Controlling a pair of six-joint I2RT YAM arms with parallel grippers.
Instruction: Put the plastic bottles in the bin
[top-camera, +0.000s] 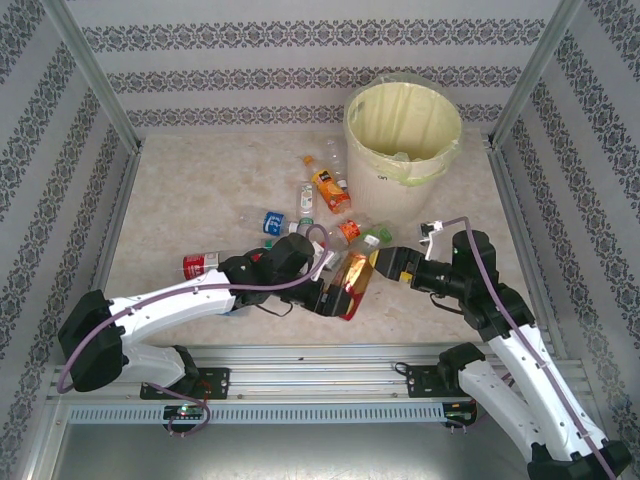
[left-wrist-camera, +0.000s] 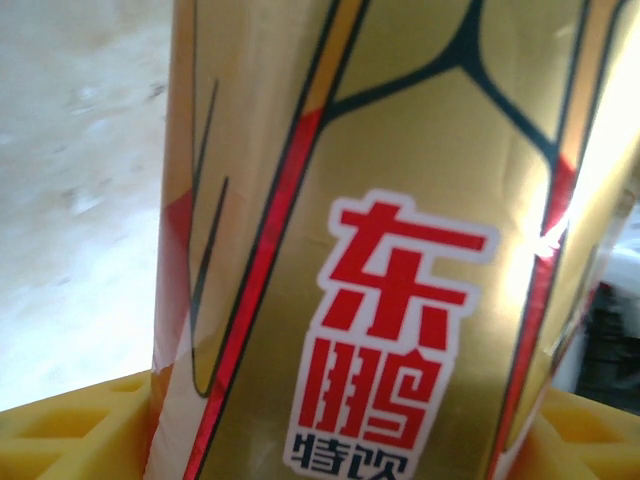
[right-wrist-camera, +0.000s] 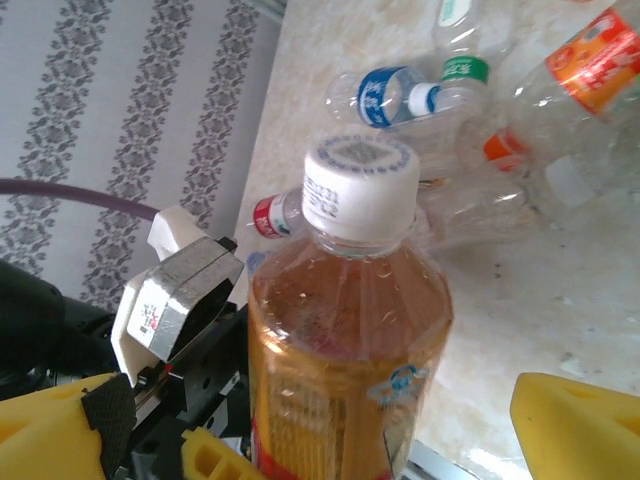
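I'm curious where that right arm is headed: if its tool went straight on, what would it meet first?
The gold-labelled bottle with the white cap, held by the left tool. It stands between the right tool's open fingers, so contact looks near, though depth is unclear.

Gold-label bottle (left-wrist-camera: 400, 250), centre of left wrist view: large red characters "东鹏", white-outlined, on gold label. Below them, smaller dark characters "特饮", cut by bottom frame edge.

Bottle cap (right-wrist-camera: 358, 185), centre of right wrist view: dotted code-like print on top, small print around side, neither legible.

Blue-label bottle (right-wrist-camera: 385, 95), upper centre: white marks, unreadable.

Orange-label bottle (right-wrist-camera: 600, 60), upper right: white print, unreadable.

Bin (top-camera: 370, 150), upper right of top view: small dark mark on wall, illegible.
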